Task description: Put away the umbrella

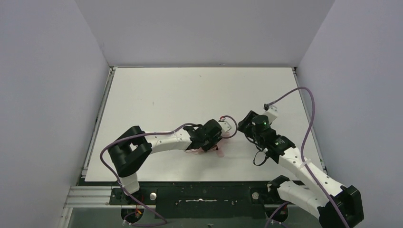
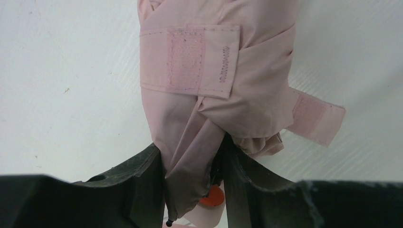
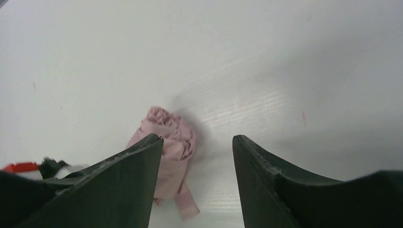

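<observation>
**Surface.** White flat table top [image 1: 199, 90], boxed by pale grey walls [image 1: 47, 95] at L, R and back. A wide run of top lay between the arms and the back wall. Both arms sat near the front edge.

**Surroundings.** Purple cables [image 1: 309, 109] looped off each arm, the R one arching toward the R wall. Small orange-red round piece [image 2: 212, 195] lay under the fabric between the L fingers, poss. part of the handle end; view too poor to say.

**Task item.** Pale pink fabric compact umbrella [image 2: 214, 71], folded and bunched, lay on the table near front centre [image 1: 218, 151], mostly hidden under the L wrist in the top view. Pink hook-and-loop strap [image 2: 190, 59] lay across the bundle, its other tab [image 2: 316, 118] sticking out to one side, unfastened.

**Left pincer** [image 2: 190, 145], [image 1: 213, 145]: pressed onto a fold of umbrella fabric, both fingers touching it.

**Right pincer** [image 3: 196, 140], [image 1: 243, 124]: fingers spread, nothing between them. It stood just beside the umbrella [image 3: 166, 142], which showed partly behind its L finger.
</observation>
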